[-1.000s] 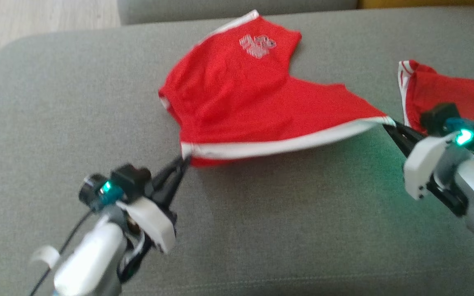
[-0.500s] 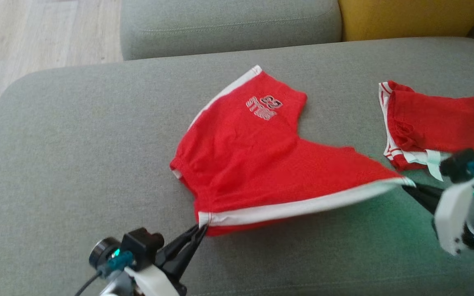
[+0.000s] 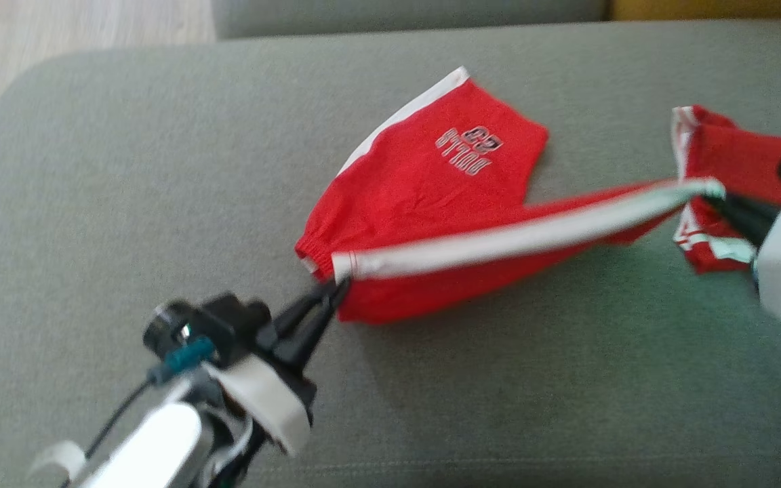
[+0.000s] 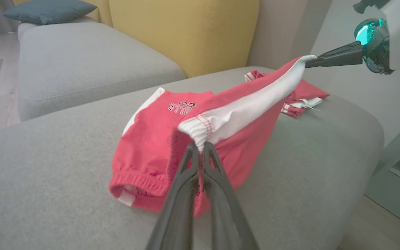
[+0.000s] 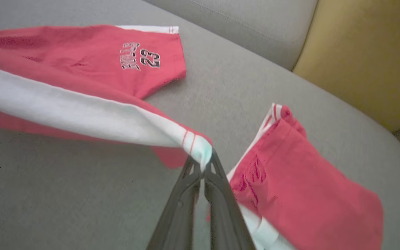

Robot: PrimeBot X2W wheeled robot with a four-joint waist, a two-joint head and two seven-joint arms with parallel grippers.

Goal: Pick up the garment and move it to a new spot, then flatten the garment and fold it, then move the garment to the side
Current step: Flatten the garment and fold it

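The garment is a pair of red shorts with white side bands and a printed "23" logo, lying partly on the grey sofa cushion. One white band is lifted off the cushion and stretched taut between both grippers. My left gripper is shut on the band's near-left end, also seen as the left gripper in its wrist view. My right gripper is shut on the band's far-right end; the right gripper pinches the white corner. The far leg with the logo still rests flat.
A second folded red garment lies at the cushion's right, just behind my right gripper, the same folded garment close beside the fingers. A yellow backrest cushion and another grey seat stand behind. The cushion's edge drops to the floor at right.
Both grippers have raised the white band higher off the cushion and carried it away from me, so the near half of the shorts now hangs folded toward the far half. The head camera also shifted.
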